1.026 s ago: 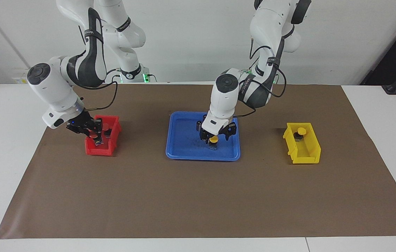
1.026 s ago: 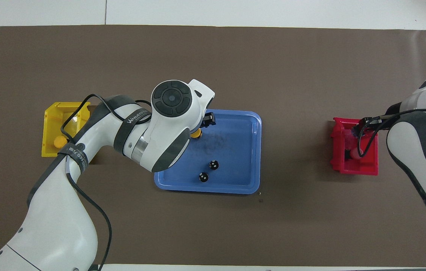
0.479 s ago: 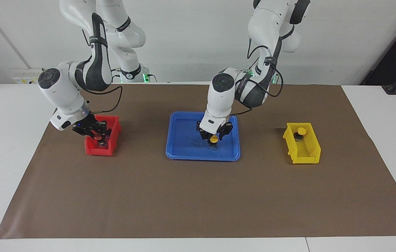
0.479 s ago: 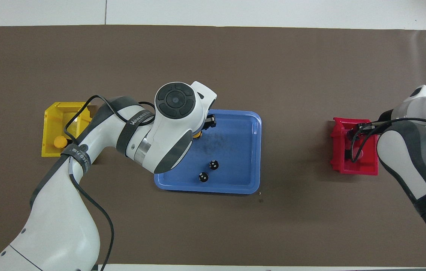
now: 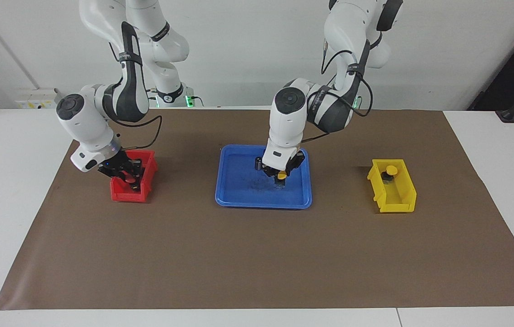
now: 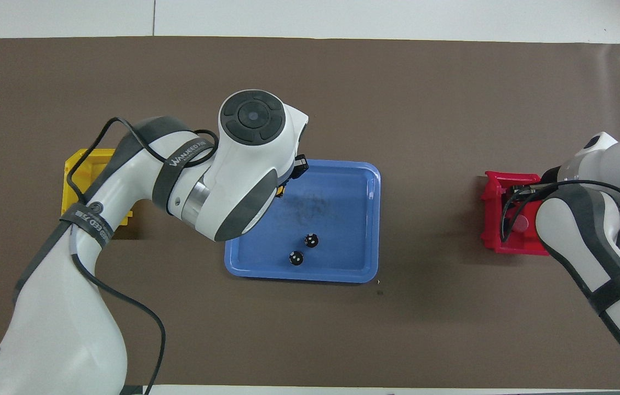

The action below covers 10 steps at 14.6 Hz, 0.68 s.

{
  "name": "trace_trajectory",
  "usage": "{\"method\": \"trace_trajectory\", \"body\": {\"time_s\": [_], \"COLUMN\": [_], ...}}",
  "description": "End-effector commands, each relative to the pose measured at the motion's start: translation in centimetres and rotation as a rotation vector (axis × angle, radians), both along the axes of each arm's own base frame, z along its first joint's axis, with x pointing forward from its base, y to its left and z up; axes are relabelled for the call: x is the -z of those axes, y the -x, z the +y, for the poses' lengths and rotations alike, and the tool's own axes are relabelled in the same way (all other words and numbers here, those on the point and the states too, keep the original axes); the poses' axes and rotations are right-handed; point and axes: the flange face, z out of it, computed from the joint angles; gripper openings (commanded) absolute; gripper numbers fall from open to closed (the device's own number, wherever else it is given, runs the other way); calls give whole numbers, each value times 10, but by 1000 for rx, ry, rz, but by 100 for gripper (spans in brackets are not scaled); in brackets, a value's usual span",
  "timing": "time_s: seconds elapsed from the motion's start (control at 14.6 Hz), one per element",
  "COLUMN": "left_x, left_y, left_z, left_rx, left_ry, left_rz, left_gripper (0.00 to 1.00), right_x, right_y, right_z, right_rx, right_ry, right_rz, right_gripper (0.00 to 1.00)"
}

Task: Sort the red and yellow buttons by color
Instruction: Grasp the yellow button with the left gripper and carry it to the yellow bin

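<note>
My left gripper [image 5: 280,176] is shut on a yellow button [image 5: 280,174] and holds it just above the blue tray [image 5: 238,200]. In the overhead view the arm hides all but a sliver of that yellow button [image 6: 281,191]. A second yellow button [image 5: 391,170] stands in the yellow bin [image 5: 395,197]. My right gripper [image 5: 126,173] is low in the red bin [image 5: 122,195], with a red button [image 5: 128,180] right at its tips. A red cap [image 6: 521,222] shows in the red bin [image 6: 490,219] from above. I cannot make out a second red button.
Two dark capless cylinders [image 6: 312,240] [image 6: 296,258] stand in the blue tray [image 6: 364,219] on the side nearer the robots. The yellow bin [image 6: 74,181] is partly covered by my left arm. A brown mat [image 5: 257,254] covers the table.
My left gripper closed on the yellow button and lifted it a little off the tray. My right gripper moved a short way down into the red bin.
</note>
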Motion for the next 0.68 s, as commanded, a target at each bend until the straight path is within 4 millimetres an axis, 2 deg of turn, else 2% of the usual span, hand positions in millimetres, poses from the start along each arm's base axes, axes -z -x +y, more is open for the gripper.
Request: {"method": "trace_trajectory", "body": {"time_s": [0.0, 0.14, 0.34, 0.48, 0.62], "left_x": [-49, -58, -54, -50, -37], "left_y": [-30, -53, -83, -94, -99], "left_z": [84, 152, 244, 281, 313], "left_rx": [-83, -89, -139, -199, -208], "left_ry": [-17, -25, -18, 9, 21], "left_rz": [-7, 28, 41, 21, -8], "left_gripper": [2, 2, 2, 2, 2], "right_x": [-2, -2, -5, -17, -33], "right_y": [2, 1, -2, -9, -16], "right_z": [-1, -1, -1, -1, 3], "right_rx": [-48, -54, -60, -77, -89], "right_ry": [10, 10, 11, 23, 24], "right_rz": [-28, -25, -16, 4, 18], "right_gripper": [46, 50, 51, 51, 51]}}
